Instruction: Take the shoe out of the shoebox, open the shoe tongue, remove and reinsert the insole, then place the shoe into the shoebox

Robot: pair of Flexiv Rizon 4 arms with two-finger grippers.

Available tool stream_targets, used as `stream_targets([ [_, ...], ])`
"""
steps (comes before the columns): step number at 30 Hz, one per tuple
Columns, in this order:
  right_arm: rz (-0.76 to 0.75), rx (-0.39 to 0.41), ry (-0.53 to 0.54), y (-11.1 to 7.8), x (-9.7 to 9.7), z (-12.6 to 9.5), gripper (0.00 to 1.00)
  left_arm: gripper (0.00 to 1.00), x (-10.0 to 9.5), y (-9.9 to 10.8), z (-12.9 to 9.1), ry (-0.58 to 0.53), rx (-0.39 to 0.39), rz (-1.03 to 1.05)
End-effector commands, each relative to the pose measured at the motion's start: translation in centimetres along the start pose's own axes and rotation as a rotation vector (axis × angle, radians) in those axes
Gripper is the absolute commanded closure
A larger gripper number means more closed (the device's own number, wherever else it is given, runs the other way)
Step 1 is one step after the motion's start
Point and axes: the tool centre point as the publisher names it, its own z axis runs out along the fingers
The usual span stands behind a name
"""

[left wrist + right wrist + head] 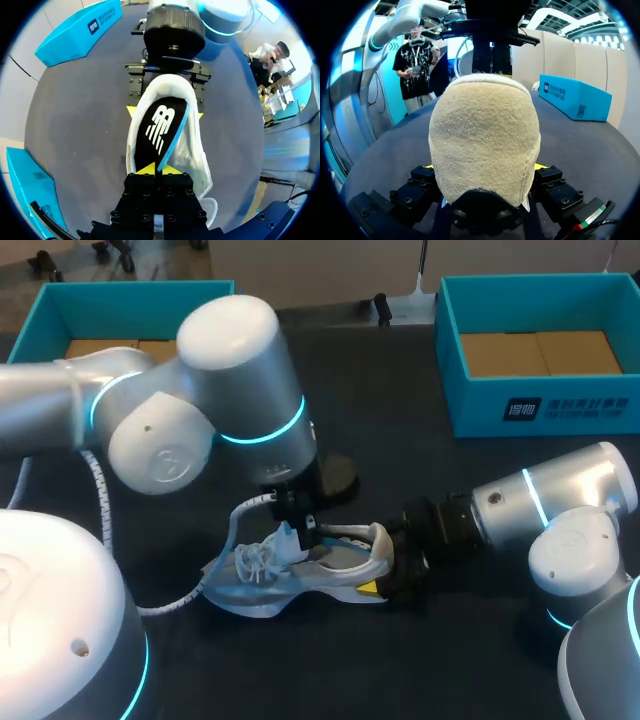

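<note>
A white and light-blue shoe [300,575] lies on its sole on the dark table, toe toward my left. My right gripper [390,578] is shut on its beige heel [485,145], one yellow tip on each side. In the left wrist view my left gripper [159,169] is shut on the toe end of the black, blue-edged insole [162,125]. The insole lies tilted inside the shoe [192,155], with my right gripper [165,111] at the far end. From above, my left gripper [297,530] stands over the shoe's opening.
Two open teal shoeboxes stand at the back, one at the left [50,310] and one at the right [470,410]. The left arm's white cable [170,605] loops over the table beside the shoe's toe.
</note>
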Motion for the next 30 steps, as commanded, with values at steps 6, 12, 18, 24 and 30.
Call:
stream_targets([
  [6, 0.002, 0.007, -0.001, 0.1, 0.0, 0.1, 1.00, 1.00, 0.3, 0.9, -1.4, -0.032, 0.128, -0.078],
  [12, 0.002, 0.007, -0.001, 0.1, 0.0, 0.1, 1.00, 1.00, 0.1, 1.1, -1.8, -0.038, 0.167, -0.113],
  [18, 0.002, 0.007, -0.001, 0.1, 0.0, 0.1, 1.00, 1.00, 0.1, 1.2, -1.9, -0.037, 0.173, -0.122],
  [24, 0.002, 0.007, -0.001, 0.1, 0.0, 0.1, 1.00, 1.00, 0.4, 1.0, -2.2, -0.054, 0.170, -0.109],
  [30, 0.002, 0.007, -0.001, 0.1, 0.0, 0.1, 1.00, 1.00, 0.8, 0.6, -1.9, -0.083, 0.162, -0.113],
])
